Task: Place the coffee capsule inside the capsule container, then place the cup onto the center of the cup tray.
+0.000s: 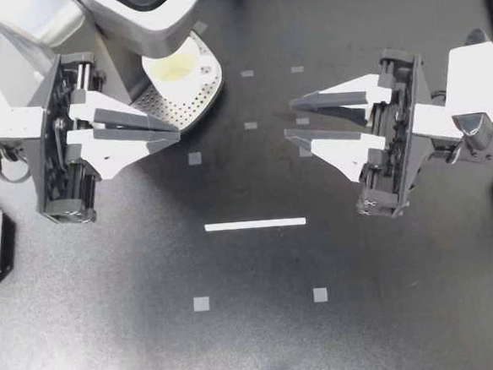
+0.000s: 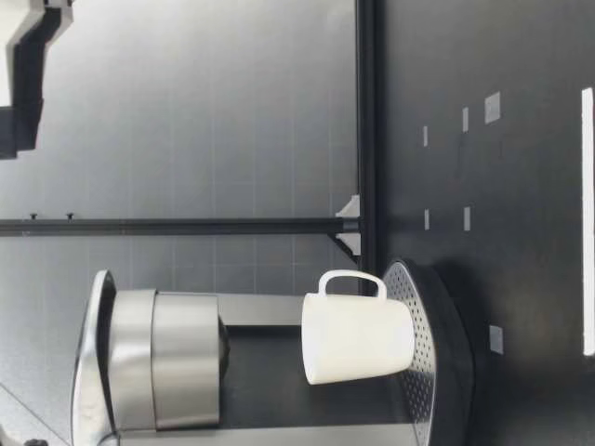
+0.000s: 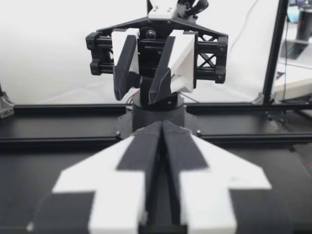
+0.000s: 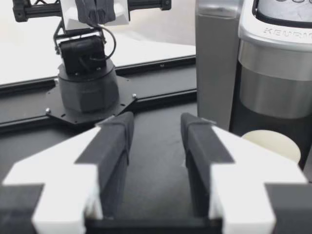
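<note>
Left pincer (image 1: 177, 131): fingers pressed together, nothing held, tip by the cup tray (image 1: 202, 99) edge. Cup (image 1: 173, 69) upright on that tray under the coffee machine (image 1: 125, 16) head, half hidden from above. Machine lettering partly cut off. Right pincer (image 1: 290, 120): fairly wide, holding nothing, over the bench (image 1: 256, 320).

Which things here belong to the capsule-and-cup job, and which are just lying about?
Job:
- cup, standing on the tray
- machine
- left gripper, shut, empty
- right gripper, open, empty
- no capsule in view

Lying about:
- tape line
- tape squares on the table
</note>
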Available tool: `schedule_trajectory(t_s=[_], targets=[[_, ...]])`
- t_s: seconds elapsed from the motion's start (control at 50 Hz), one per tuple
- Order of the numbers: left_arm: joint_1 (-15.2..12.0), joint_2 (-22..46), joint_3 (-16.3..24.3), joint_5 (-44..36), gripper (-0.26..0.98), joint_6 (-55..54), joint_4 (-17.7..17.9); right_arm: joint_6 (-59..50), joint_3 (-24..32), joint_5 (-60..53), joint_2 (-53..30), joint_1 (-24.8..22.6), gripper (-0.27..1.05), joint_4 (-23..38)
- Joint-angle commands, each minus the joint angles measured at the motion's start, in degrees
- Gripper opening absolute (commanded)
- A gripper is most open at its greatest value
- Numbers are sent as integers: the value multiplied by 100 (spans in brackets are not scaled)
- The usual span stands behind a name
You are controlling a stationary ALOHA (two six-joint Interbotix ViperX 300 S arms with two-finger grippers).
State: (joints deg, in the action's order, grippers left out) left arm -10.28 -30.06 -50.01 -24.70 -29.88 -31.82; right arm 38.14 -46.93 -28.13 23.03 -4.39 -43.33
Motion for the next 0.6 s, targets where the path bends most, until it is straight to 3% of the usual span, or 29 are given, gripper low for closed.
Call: schedule_trajectory(t_s=[0.0, 0.58], targets=[[0, -35, 70, -44, 12, 9, 9, -9, 35, -53, 26, -35, 44, 18], [0, -18, 97, -53, 12, 9, 9, 0, 0, -44, 9, -35, 44, 53]])
